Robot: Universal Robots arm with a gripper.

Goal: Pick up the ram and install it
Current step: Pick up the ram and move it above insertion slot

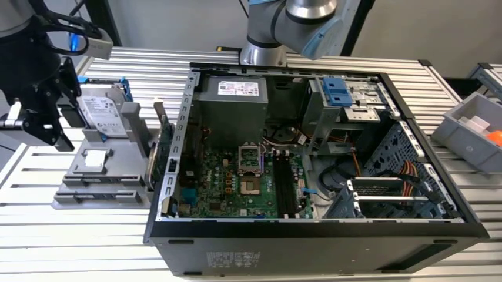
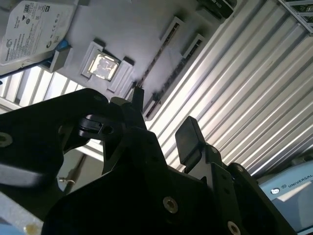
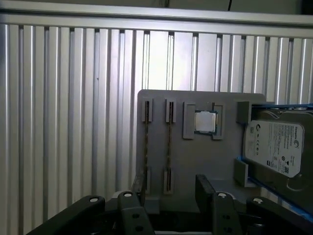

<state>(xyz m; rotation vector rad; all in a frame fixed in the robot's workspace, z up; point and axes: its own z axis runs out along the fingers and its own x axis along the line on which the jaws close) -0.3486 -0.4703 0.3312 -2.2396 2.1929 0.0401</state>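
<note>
Two slots of the flat grey plastic holder (image 3: 195, 161) each carry a thin dark ram stick (image 3: 169, 147) on edge, beside the holder's square silver chip (image 3: 205, 122) | black claw (image 3: 171, 180) released, empty, above the holder, apart from the ram | silver box-shaped hard drive (image 3: 274, 147) on holder's other end | holder rests on ribbed metal desk (image 3: 58, 122)

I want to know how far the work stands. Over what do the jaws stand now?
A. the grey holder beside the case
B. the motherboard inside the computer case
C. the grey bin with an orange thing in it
A: the first wrist view shows the open jaws right above the grey holder, where two ram sticks stand on edge in their slots, with a hard drive at its side.
</note>
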